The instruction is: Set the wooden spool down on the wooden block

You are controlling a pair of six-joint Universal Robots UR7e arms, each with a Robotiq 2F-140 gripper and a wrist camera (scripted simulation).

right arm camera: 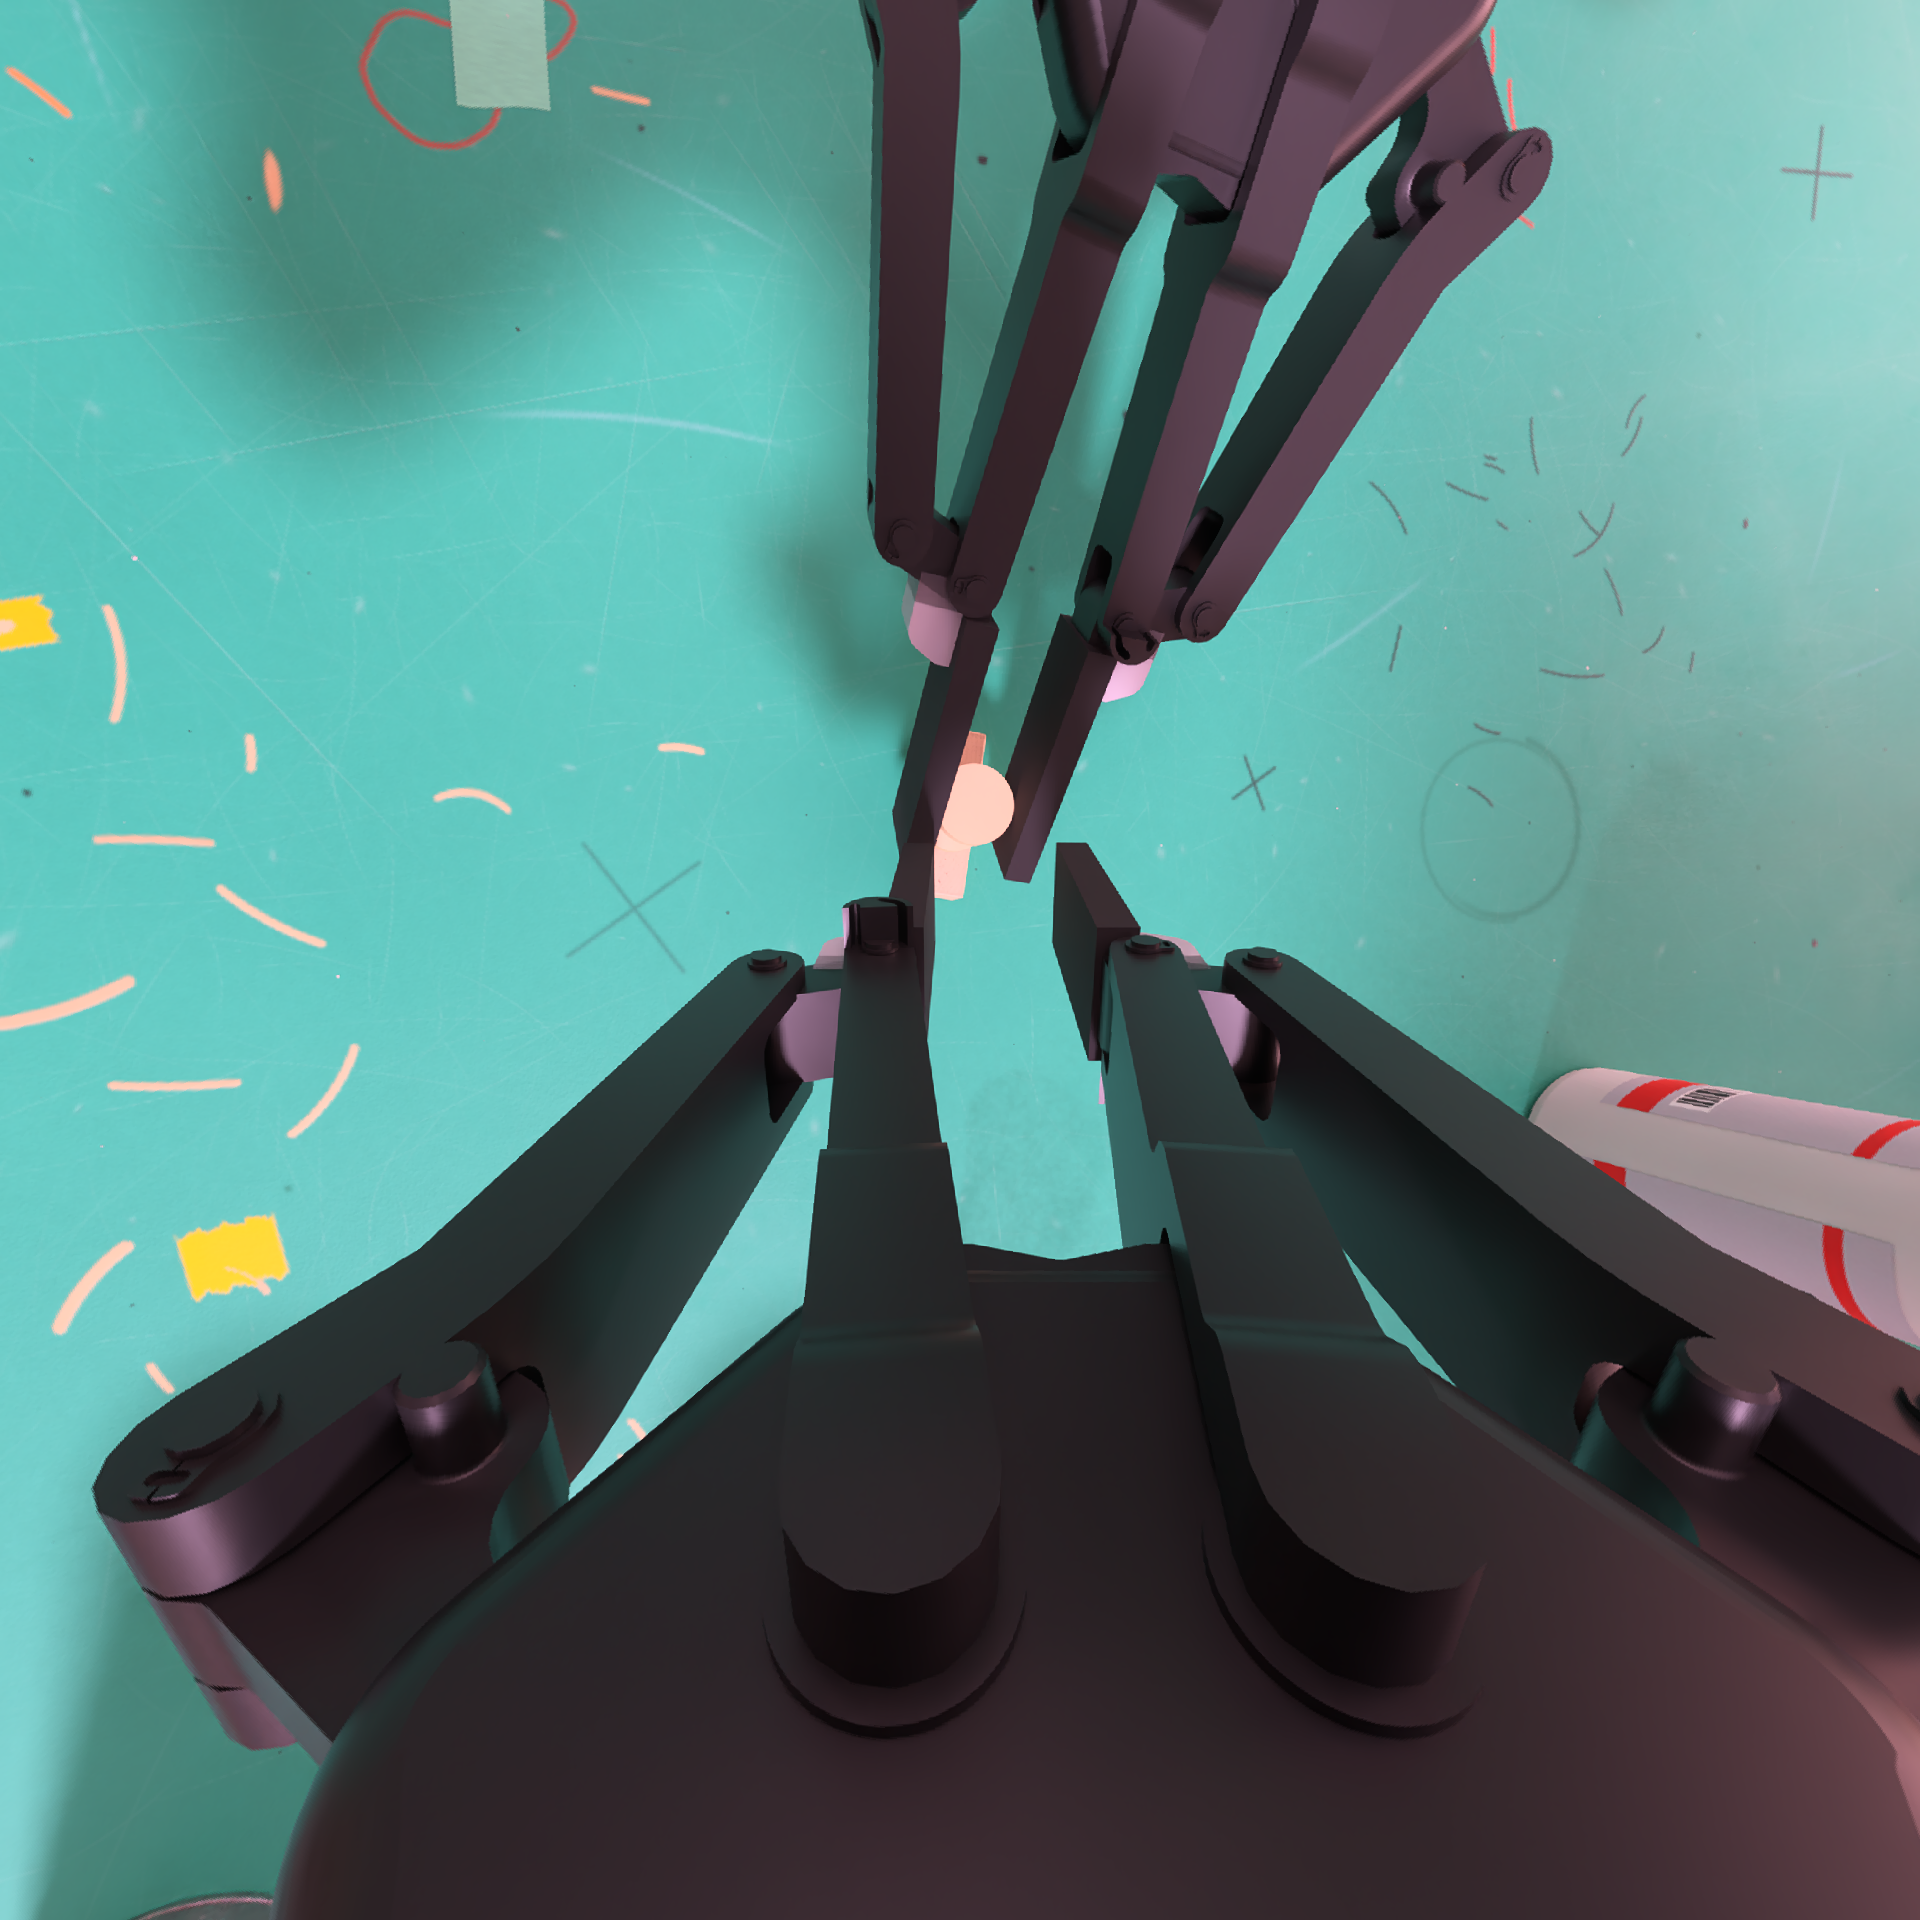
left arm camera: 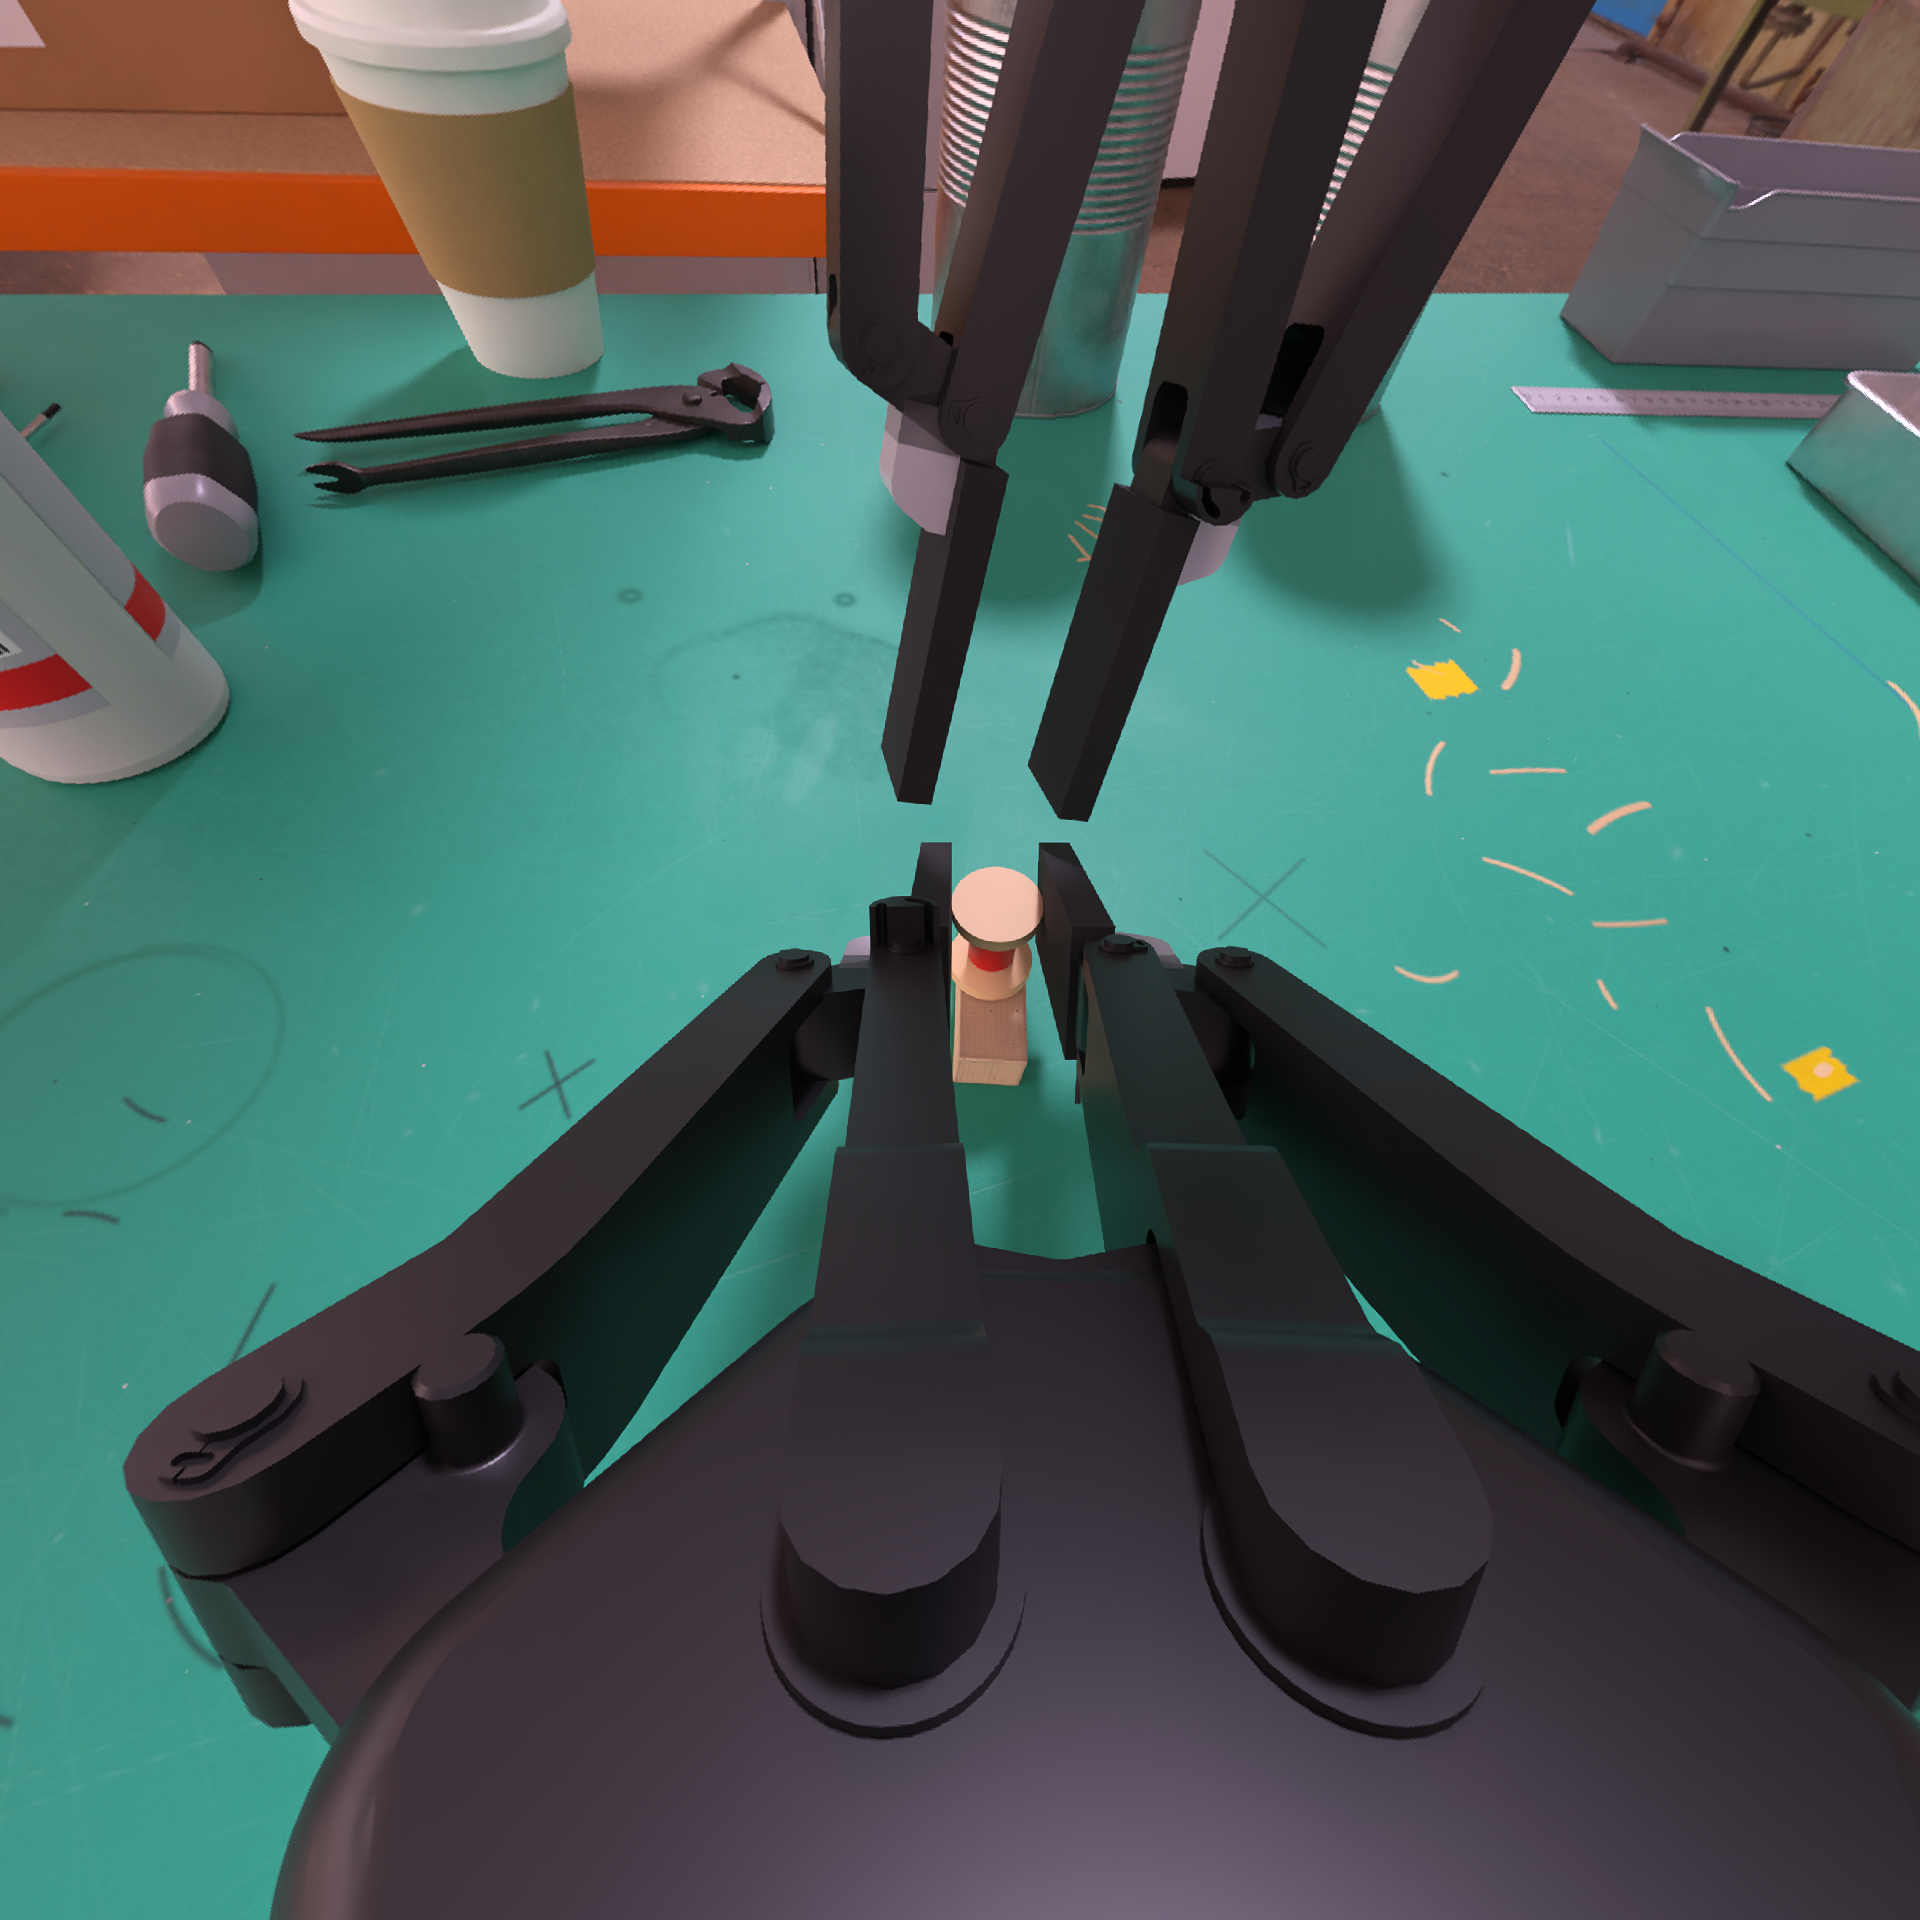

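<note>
The wooden spool (left arm camera: 995,906), pale with red thread, stands upright on the small wooden block (left arm camera: 989,1039) on the green mat (left arm camera: 520,831). My left gripper (left arm camera: 995,864) is low over the mat, and its fingers press the spool's top flange from both sides. My right gripper (left arm camera: 987,792) hangs just beyond the spool, its fingers a little apart and empty. In the right wrist view the spool (right arm camera: 982,805) sits between the left gripper's fingers (right arm camera: 966,847), just ahead of my right gripper (right arm camera: 992,883).
A paper cup (left arm camera: 468,177), black pincers (left arm camera: 540,426) and a stubby screwdriver (left arm camera: 197,478) lie at the far left. A white bottle with red bands (left arm camera: 83,665) is at the left edge. A metal can (left arm camera: 1049,208), grey bins (left arm camera: 1766,249) and a steel ruler (left arm camera: 1662,400) stand behind.
</note>
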